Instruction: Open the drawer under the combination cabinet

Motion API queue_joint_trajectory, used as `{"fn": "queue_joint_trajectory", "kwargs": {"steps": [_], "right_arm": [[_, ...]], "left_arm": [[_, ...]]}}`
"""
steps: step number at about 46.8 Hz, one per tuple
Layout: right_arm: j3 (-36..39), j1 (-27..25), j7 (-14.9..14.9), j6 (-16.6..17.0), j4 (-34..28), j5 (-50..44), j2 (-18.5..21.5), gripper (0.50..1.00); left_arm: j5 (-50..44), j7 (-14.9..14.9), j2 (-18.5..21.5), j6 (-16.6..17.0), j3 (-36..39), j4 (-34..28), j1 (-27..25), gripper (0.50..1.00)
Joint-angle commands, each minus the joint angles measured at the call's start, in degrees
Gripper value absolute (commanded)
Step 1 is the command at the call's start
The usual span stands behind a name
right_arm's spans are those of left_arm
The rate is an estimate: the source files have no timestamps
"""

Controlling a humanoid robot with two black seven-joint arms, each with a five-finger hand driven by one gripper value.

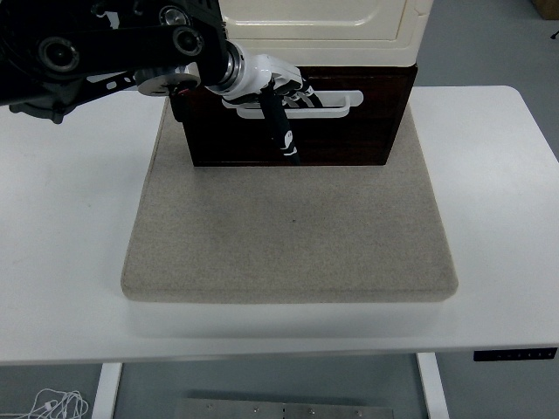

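Note:
A cream cabinet (349,22) stands on a dark brown drawer (354,135) at the back of the mat. The drawer's front carries a white loop handle (339,106). My left hand (286,94) has come in from the upper left, and its white and black fingers (297,90) are hooked into the left half of the handle. Its thumb (284,140) points down across the drawer front. The drawer front sits flush under the cabinet. My right arm is out of sight.
A beige felt mat (288,236) covers the middle of the white table (61,218), and the cabinet stands on its far edge. The black left arm (96,52) crosses above the table's back left corner.

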Motion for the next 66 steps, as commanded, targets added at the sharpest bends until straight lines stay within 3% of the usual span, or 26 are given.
{"fn": "queue_joint_trajectory", "kwargs": {"steps": [1,66], "right_arm": [[0.0,0.0,0.0,0.0,0.0,0.0,0.0,0.928],[0.0,0.0,0.0,0.0,0.0,0.0,0.0,0.928]], "left_arm": [[-0.02,-0.05,0.0,-0.4,0.01,0.01,0.0,1.0],[-0.28,-0.31,1.14,-12.35,-3.16,-1.13,-0.7,1.0]]}}
